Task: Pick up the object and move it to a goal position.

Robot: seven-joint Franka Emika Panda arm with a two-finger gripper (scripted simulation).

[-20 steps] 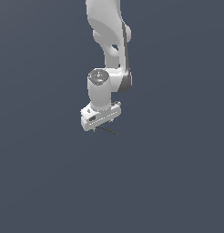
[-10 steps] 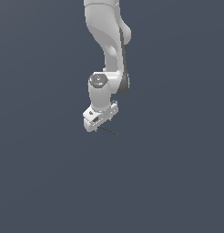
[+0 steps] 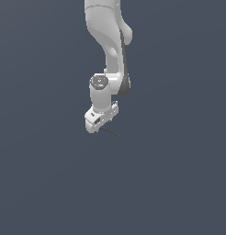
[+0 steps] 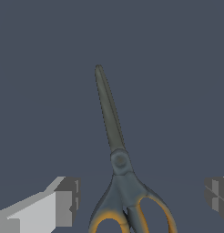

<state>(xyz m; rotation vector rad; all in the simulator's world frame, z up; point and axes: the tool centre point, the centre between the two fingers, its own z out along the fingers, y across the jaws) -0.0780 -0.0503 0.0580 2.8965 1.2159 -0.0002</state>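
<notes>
The object is a pair of closed scissors point(image 4: 114, 136) with dark grey blades and orange-rimmed handle loops. In the wrist view it lies flat on the grey ground between my fingers. My gripper point(image 4: 141, 198) is open, with one finger point(image 4: 63, 200) on one side of the handles and the other finger point(image 4: 217, 193) far off on the other side, neither touching them. In the exterior view the white gripper point(image 3: 100, 121) points down just over the object point(image 3: 110, 132), which shows only as a thin dark line sticking out toward the exterior view's right.
The ground point(image 3: 179, 183) is a plain dark grey surface all round. My white arm point(image 3: 108, 41) comes down from the top of the exterior view. No other objects show.
The arm's upper links and wrist have sunk a little. The gripper stays over the object, which has not moved.
</notes>
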